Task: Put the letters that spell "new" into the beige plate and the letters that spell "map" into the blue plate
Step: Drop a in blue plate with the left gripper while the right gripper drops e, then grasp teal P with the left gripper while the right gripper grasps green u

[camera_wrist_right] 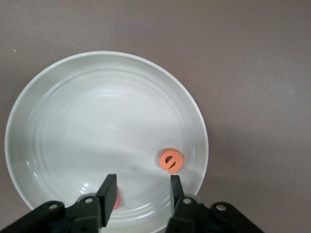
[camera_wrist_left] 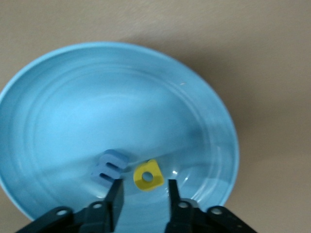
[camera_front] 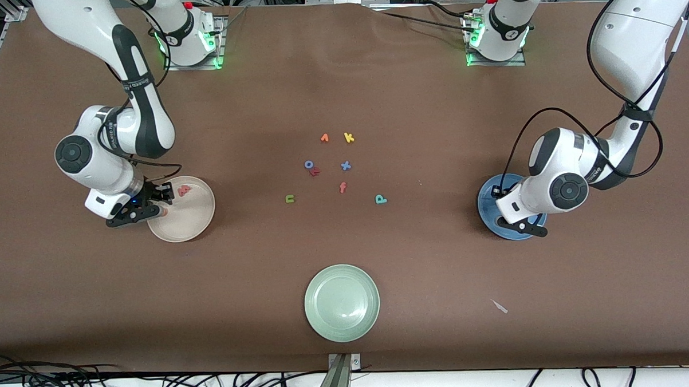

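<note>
The beige plate (camera_front: 192, 223) (camera_wrist_right: 97, 111) lies toward the right arm's end of the table. In it are the pinkish-red "w" (camera_front: 184, 190) (camera_wrist_right: 117, 199) and the orange "e" (camera_wrist_right: 171, 161). My right gripper (camera_front: 156, 204) (camera_wrist_right: 141, 191) hangs open over this plate, nothing between its fingers. The blue plate (camera_front: 487, 203) (camera_wrist_left: 48, 97) holds the blue "m" (camera_wrist_left: 109, 167) and the yellow "a" (camera_wrist_left: 147, 175). Over it my left gripper (camera_front: 520, 226) (camera_wrist_left: 144, 196) is open and empty. On the bare table lie the green "n" (camera_front: 289, 199) and the teal "p" (camera_front: 381, 199).
Mid-table lie other letters: orange-red "f" (camera_front: 342, 187), blue "x" (camera_front: 346, 166), blue "o" (camera_front: 308, 164), red "r" (camera_front: 315, 172), yellow "k" (camera_front: 349, 137) and an orange one (camera_front: 324, 138). A pale green plate (camera_front: 341, 302) sits nearest the front camera, with a paper scrap (camera_front: 500, 306) beside it.
</note>
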Controlling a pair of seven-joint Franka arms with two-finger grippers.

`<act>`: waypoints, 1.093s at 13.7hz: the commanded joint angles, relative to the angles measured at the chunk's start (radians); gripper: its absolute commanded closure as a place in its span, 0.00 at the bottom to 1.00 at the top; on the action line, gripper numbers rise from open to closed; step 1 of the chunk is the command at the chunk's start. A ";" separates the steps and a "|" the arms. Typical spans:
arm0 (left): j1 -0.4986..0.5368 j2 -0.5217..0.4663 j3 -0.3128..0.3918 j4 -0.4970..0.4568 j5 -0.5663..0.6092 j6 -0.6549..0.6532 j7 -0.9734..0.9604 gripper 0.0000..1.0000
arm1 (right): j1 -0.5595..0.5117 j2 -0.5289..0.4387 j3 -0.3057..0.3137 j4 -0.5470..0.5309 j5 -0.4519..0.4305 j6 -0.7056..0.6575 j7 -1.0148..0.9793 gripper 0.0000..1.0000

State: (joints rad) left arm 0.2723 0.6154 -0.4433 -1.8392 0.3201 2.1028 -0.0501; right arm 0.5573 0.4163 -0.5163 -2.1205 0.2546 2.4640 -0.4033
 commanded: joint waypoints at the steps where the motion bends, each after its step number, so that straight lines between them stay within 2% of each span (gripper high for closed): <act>1: -0.001 -0.040 -0.041 0.005 0.019 -0.006 -0.007 0.00 | 0.009 -0.017 0.047 0.016 0.046 -0.014 0.052 0.48; 6: -0.021 -0.042 -0.162 0.081 0.019 -0.007 -0.245 0.00 | 0.042 0.016 0.197 0.125 0.046 -0.025 0.364 0.44; 8: -0.094 -0.019 -0.163 0.129 0.017 -0.009 -0.327 0.00 | 0.090 0.039 0.232 0.166 0.043 -0.025 0.515 0.44; 12: -0.206 0.082 -0.161 0.221 -0.001 -0.003 -0.575 0.00 | 0.239 0.117 0.233 0.231 0.038 -0.010 0.756 0.44; 15: -0.321 0.165 -0.137 0.285 0.010 0.026 -0.772 0.00 | 0.269 0.169 0.234 0.237 0.038 0.061 0.817 0.44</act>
State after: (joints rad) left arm 0.0178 0.7010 -0.6006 -1.6426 0.3194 2.1232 -0.7190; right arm 0.8204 0.5382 -0.2722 -1.9140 0.2820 2.4943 0.3864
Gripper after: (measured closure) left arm 0.000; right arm 0.436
